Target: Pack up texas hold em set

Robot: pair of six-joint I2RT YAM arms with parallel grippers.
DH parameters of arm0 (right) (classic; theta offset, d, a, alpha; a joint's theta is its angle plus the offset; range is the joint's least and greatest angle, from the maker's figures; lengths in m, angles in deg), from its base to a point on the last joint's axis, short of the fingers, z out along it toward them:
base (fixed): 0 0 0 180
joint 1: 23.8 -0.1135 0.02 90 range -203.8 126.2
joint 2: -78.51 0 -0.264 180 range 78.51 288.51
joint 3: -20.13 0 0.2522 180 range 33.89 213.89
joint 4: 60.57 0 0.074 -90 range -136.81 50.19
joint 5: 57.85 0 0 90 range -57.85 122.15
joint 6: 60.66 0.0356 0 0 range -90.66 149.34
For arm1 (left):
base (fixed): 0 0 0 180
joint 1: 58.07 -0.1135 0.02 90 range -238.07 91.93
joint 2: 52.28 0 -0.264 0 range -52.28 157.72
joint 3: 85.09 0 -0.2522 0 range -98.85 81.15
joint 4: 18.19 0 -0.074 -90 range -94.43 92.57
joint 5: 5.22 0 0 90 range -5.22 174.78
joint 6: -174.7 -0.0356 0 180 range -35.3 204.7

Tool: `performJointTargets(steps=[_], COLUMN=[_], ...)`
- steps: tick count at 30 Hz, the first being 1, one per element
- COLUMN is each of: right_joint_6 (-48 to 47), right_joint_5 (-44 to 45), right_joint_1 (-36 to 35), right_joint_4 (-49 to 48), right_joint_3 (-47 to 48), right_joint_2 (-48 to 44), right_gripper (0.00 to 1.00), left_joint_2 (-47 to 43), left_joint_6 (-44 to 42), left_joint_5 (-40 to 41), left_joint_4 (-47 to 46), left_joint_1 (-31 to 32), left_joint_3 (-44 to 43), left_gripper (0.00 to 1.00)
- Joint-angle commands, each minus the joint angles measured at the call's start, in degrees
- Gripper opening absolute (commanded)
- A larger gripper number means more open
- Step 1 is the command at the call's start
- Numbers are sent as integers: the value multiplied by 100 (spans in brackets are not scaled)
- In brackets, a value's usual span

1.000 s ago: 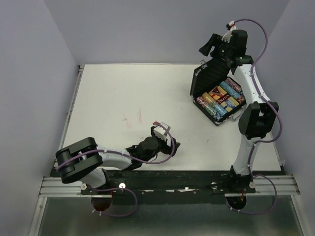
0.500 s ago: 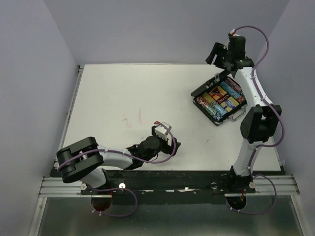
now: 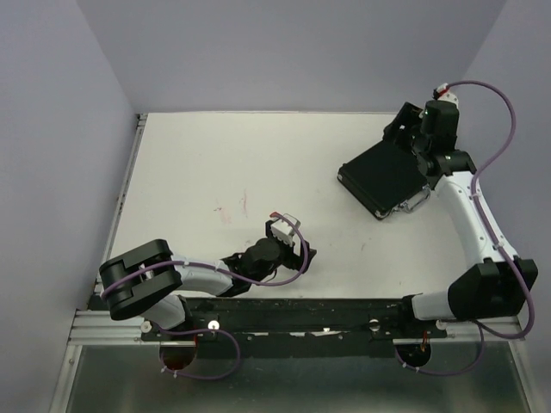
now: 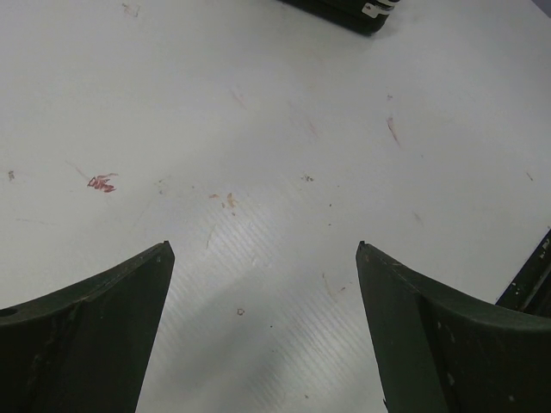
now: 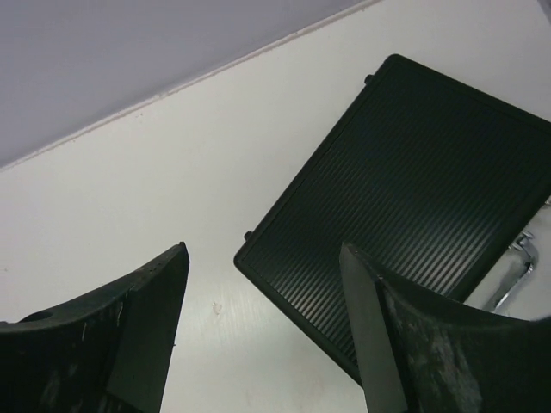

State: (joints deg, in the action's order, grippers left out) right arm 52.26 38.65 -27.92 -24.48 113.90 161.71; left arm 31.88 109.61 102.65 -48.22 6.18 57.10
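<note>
Two empty, wide-parted end effectors: right end effector point(image 5: 263, 248) near the closed case point(image 5: 413, 189), left end effector point(image 4: 263, 245) low over the table point(image 4: 258, 103).

The case point(image 3: 383, 179) lies flat, lid down, on the far right part of the worktop point(image 3: 258, 155), its handle point(image 3: 416, 200) turned toward the near right. The right claw point(image 5: 263, 249) hangs over the case's far corner. The left claw point(image 4: 263, 247) sits low near the front edge, left of centre, well apart from the case.

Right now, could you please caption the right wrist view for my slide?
Open right gripper facing the closed black ribbed case, silver handle at right, on the white table.
</note>
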Motion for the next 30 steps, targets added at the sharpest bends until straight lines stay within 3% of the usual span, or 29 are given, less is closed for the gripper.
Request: performJointTargets(steps=[1,5,11,21,24,30], right_joint_6=[239,344,600,653,644,732], right_joint_5=[448,571,413,967,993,1125], right_joint_1=[16,16,16,25,25,25], right_joint_4=[-106,201,483,273,176,114], right_joint_3=[-1037,-1847,-2919,-3264,-3193,-3175], right_joint_2=[-724,-1279,-1737,-1483,-1280,-1157], right_gripper=[76,65,58,44,36,33], left_joint_2=[4,4,-14,-40,-49,-49], left_joint_6=[-21,-21,-21,-12,-12,-12], left_joint_5=[76,68,76,94,103,112], left_joint_4=[-95,-147,-200,-244,-253,-270], left_joint_1=[35,35,35,35,35,26], left_joint_3=[-12,15,50,103,111,120], left_gripper=[95,95,95,95,95,95])
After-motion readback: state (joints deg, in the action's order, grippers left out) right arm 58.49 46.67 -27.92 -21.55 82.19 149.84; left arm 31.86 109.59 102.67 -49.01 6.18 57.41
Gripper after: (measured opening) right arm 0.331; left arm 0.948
